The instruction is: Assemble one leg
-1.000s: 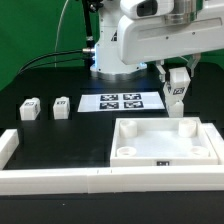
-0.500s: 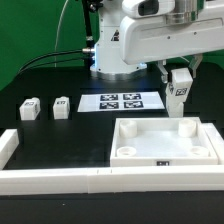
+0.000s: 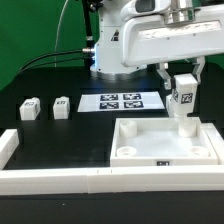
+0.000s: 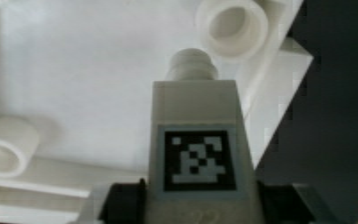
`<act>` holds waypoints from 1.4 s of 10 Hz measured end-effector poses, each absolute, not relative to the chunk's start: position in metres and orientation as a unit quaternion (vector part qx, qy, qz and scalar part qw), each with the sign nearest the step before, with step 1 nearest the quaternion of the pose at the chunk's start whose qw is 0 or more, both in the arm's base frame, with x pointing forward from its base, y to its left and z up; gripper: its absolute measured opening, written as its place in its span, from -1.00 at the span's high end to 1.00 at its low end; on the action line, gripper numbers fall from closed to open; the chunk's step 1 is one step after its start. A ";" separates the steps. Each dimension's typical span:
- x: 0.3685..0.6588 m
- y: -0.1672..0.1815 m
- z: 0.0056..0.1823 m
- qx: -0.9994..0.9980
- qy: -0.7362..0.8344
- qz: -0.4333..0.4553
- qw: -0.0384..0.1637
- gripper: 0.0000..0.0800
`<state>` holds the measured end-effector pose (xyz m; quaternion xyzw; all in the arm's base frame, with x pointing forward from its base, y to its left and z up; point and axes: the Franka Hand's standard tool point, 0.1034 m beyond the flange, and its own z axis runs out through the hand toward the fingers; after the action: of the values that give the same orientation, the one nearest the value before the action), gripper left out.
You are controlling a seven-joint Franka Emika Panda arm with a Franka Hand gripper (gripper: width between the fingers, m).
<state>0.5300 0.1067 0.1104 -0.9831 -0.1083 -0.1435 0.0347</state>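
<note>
My gripper (image 3: pixel 181 82) is shut on a leg (image 3: pixel 184 97), a small white block with a marker tag on its face. It hangs upright just above the far right corner of the white tray piece (image 3: pixel 165 142). In the wrist view the leg (image 4: pixel 199 135) fills the middle between my fingers (image 4: pixel 123 204), and its peg end points at a round socket post (image 4: pixel 231 24) of the tray piece (image 4: pixel 87 70). Two more legs (image 3: pixel 29 108) (image 3: pixel 61 106) stand on the table at the exterior view's left.
The marker board (image 3: pixel 121 102) lies flat behind the tray piece. Long white border bars (image 3: pixel 60 180) run along the front and the exterior view's left. The robot base (image 3: pixel 110 50) stands at the back.
My gripper has moved with the leg a little down and toward the exterior view's right, closer to the tray piece's far right corner.
</note>
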 end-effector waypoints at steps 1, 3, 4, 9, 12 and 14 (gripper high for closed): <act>0.538 0.111 0.113 -0.982 -0.111 -0.149 0.036 0.27; 0.553 0.118 0.117 -0.981 -0.116 -0.150 0.038 0.27; 0.562 0.118 0.119 -0.981 -0.122 -0.148 0.038 0.27; 0.567 0.117 0.118 -0.976 -0.127 -0.172 0.037 0.27; 0.574 0.115 0.117 -0.976 -0.133 -0.168 0.036 0.27; 0.596 0.121 0.121 -0.976 -0.138 -0.167 0.039 0.27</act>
<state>0.5961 0.1210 0.1206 -0.9756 -0.1376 -0.1668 0.0389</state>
